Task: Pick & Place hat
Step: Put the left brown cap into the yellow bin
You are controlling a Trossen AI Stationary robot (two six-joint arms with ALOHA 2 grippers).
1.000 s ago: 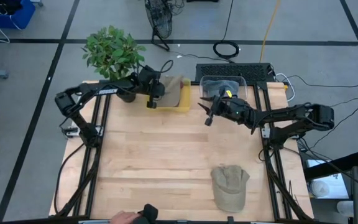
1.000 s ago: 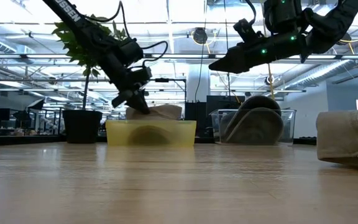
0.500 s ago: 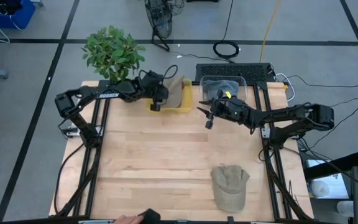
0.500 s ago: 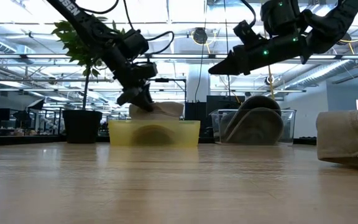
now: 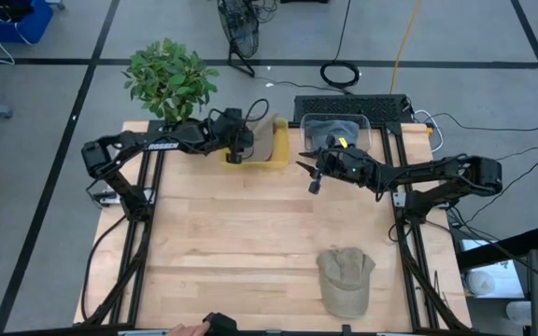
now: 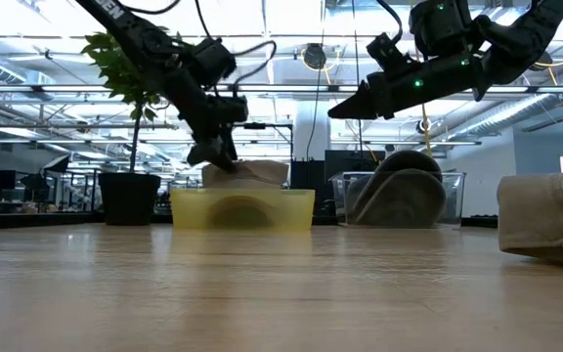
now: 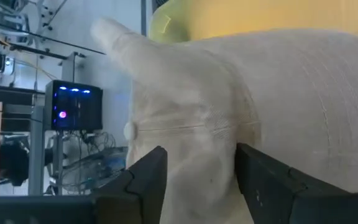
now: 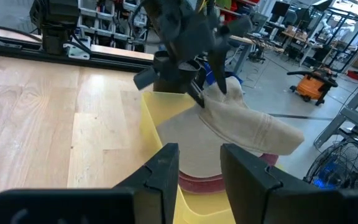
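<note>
**Inspector A:** Where is the hat (image 5: 263,136) found?

**Inspector B:** It is seen lying in the yellow bin (image 5: 271,161) at the far edge of the bench (image 5: 232,233), its crown bulging above the rim. In the low view the hat (image 6: 247,173) is observed resting over the bin (image 6: 242,208).

**Inspector A:** And the left claw (image 5: 236,152)?

**Inspector B:** It is positioned at the bin's left side, just at the hat. In the left wrist view both fingers (image 7: 143,180) are seen spread apart with the fabric (image 7: 278,112) between and beyond them; nothing is clamped. The claw is recorded as released.

**Inspector A:** The right claw (image 5: 312,175)?

**Inspector B:** It is held raised above the bench, just right of the bin and in front of a clear tub (image 5: 336,129). Its fingers (image 8: 166,165) stand partly apart; nothing is gripped.

**Inspector A:** Other items?

**Inspector B:** A second hat (image 5: 346,278) is noted near the bench's front right, and a potted plant (image 5: 169,77) at the far left corner.
</note>
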